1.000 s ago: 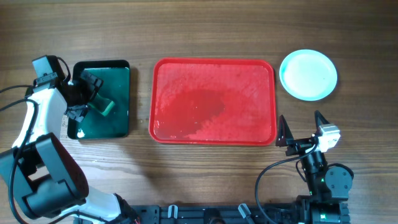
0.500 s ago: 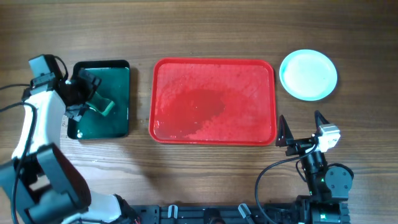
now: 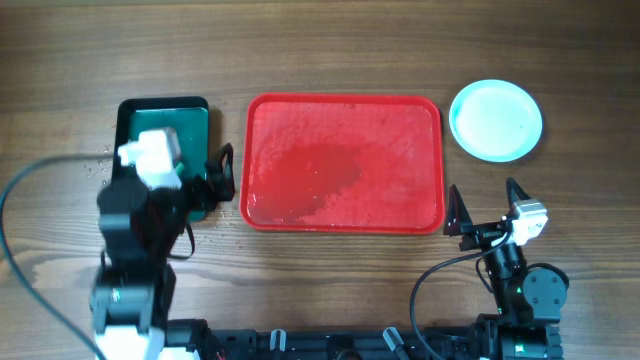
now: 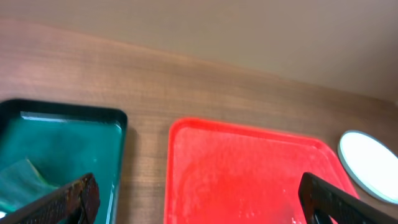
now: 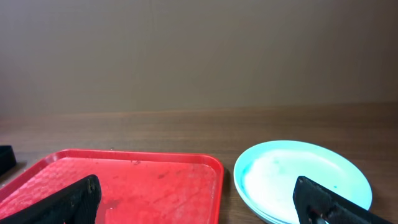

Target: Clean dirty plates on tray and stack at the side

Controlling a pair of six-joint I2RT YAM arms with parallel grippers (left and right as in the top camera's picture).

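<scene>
Red tray (image 3: 340, 165), pale aqua plates (image 3: 496, 120), dark green tray (image 3: 165, 118), brown wood-grain table (image 3: 300, 50).

Wood-grain table (image 3: 330, 50), plain, perhaps beige wall (image 5: 199, 50) behind

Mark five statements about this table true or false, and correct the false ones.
1. The red tray holds no plates. True.
2. The stack of plates sits inside the dark green tray. False: it rests on the wooden table past the red tray's other end, on the right arm's side.
3. The left gripper is shut on a plate. False: it is open and empty.
4. The right gripper is open. True.
5. The dark green tray lies beside the red tray, with bare table between them. True.
</scene>
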